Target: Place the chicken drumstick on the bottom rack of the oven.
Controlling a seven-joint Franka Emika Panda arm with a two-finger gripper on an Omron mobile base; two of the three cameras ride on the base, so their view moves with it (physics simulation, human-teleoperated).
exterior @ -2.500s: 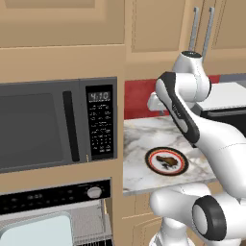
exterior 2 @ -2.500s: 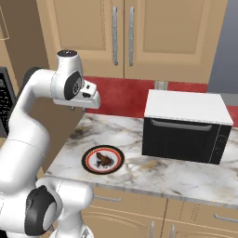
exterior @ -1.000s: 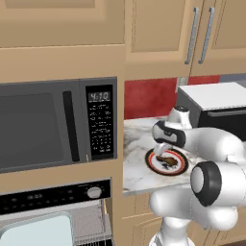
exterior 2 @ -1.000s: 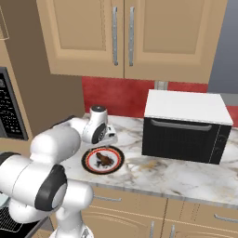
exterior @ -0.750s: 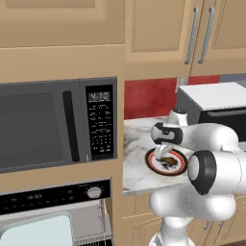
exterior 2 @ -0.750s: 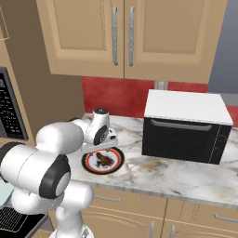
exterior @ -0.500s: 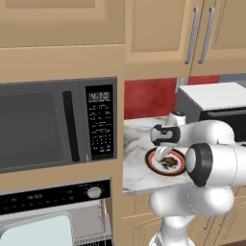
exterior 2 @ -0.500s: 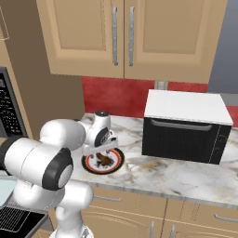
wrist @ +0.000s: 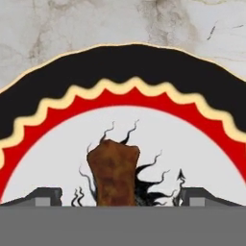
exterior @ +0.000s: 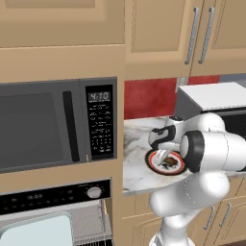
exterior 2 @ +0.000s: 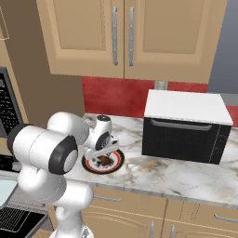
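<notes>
— Marble, is it, that counter [exterior 2: 186,173]?

— Pale and veined, yes, under tan cabinets [exterior 2: 125,37] with a red backsplash [exterior 2: 116,95]. The plate [wrist: 158,86] sits on it, red-rimmed, and the chicken drumstick [wrist: 113,173] lies at its middle.

— And the gripper [wrist: 120,197]?

— Low over the plate, spread wide: one fingertip on either side of the drumstick, neither touching it.

— What else stands there?

— A black box with a white top [exterior 2: 185,125] to the right of the plate, apart from it. To the left, a grey microwave [exterior: 57,122] in the wall, and beneath it the oven [exterior: 53,194], open, its bottom rack [exterior: 91,226] showing beside a pale blue tray [exterior: 36,233].
</notes>
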